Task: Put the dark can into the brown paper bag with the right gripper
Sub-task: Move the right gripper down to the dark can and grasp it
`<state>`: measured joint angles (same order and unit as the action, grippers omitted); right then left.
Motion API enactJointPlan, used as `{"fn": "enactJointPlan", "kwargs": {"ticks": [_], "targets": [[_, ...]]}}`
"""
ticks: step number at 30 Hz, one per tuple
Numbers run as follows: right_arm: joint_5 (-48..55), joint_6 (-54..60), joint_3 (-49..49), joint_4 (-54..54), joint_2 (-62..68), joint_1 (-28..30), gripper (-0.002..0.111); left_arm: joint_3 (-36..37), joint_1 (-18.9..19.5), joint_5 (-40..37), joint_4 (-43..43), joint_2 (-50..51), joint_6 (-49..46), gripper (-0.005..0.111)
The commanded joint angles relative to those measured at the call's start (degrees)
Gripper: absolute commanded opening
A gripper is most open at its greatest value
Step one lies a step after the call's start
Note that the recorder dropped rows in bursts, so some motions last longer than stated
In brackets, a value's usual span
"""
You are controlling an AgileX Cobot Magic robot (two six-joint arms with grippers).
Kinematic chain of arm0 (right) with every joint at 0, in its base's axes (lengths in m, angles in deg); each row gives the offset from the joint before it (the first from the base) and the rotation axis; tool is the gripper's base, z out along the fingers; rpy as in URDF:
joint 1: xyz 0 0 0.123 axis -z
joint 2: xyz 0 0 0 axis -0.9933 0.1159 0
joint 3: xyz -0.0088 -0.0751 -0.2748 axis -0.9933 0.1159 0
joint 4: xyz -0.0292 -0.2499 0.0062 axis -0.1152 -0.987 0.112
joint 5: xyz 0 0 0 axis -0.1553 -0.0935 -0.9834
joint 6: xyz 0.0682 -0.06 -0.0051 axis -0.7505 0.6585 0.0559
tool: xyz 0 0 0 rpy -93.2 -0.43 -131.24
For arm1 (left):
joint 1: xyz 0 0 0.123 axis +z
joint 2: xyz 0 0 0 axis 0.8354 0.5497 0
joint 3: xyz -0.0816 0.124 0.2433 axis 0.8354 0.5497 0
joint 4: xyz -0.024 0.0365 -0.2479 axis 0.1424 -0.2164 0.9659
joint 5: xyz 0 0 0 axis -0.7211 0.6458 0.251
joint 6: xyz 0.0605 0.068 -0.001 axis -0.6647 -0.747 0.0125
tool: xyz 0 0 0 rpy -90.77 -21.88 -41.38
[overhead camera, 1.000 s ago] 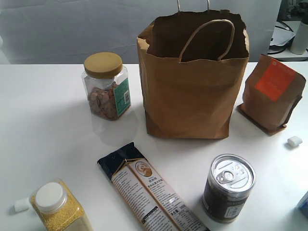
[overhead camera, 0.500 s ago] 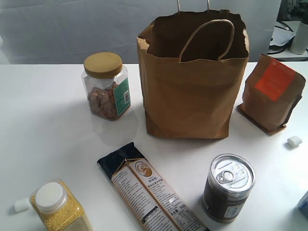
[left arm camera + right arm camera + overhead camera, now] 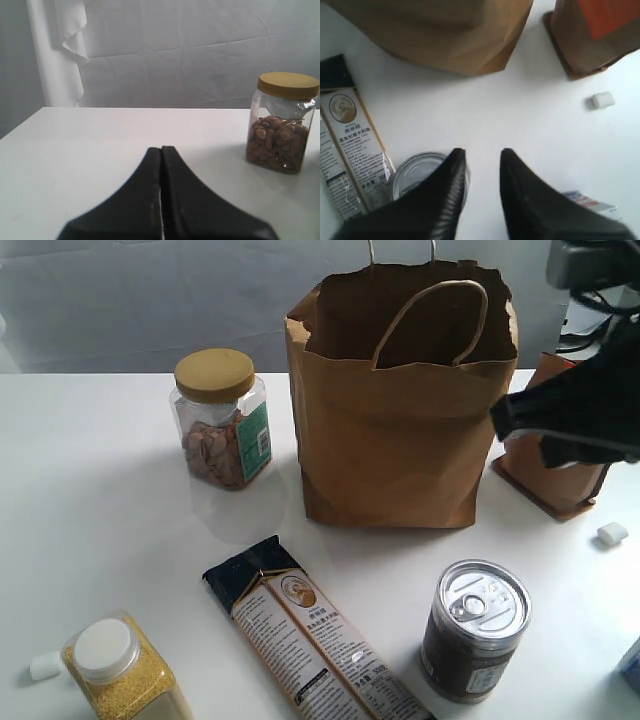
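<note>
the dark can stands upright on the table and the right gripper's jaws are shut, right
Not quite. The right wrist view shows the right gripper with its jaws open, a clear gap between them. The dark can does stand upright on the table.

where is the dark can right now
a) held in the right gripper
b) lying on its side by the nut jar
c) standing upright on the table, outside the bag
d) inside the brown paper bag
c: the dark can stands upright on the table, nearer the camera than the brown paper bag, and the right gripper is open and empty.
</note>
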<state>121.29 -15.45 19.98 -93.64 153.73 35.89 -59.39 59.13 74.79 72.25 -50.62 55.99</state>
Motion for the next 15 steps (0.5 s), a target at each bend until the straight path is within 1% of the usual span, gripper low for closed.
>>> {"fn": "enactJointPlan", "kwargs": {"ticks": [1, 2, 3, 4, 5, 10, 15], "targets": [[1.72, -6.28, -0.32, 2.12, 3.92, -1.75, 0.074, 0.2, -0.35, 0.19, -0.15, -0.2, 0.2, 0.0], [1.35, -7.67, -0.32, 2.03, 4.74, -2.52, 0.087, 0.2, -0.35, 0.19, -0.15, -0.2, 0.2, 0.0], [1.05, -7.79, -0.32, 2.03, 5.65, -3.26, 0.097, 0.2, -0.35, 0.19, -0.15, -0.2, 0.2, 0.0], [0.91, -7.79, -0.32, 2.03, 6.56, -3.81, 0.102, 0.2, -0.35, 0.19, -0.15, -0.2, 0.2, 0.0], [0.91, -7.79, -0.32, 2.44, 7.54, -4.51, 0.104, 0.2, -0.35, 0.19, -0.15, -0.2, 0.2, 0.0], [-0.58, -7.92, 0.58, 4.17, 11.43, -6.82, 0.103, 0.2, -0.35, 0.19, -0.15, -0.2, 0.2, 0.0], [-6.07, -8.55, 6.1, 5.24, 12.43, -6.82, 0.103, 0.2, -0.35, 0.19, -0.15, -0.2, 0.2, 0.0]]}}
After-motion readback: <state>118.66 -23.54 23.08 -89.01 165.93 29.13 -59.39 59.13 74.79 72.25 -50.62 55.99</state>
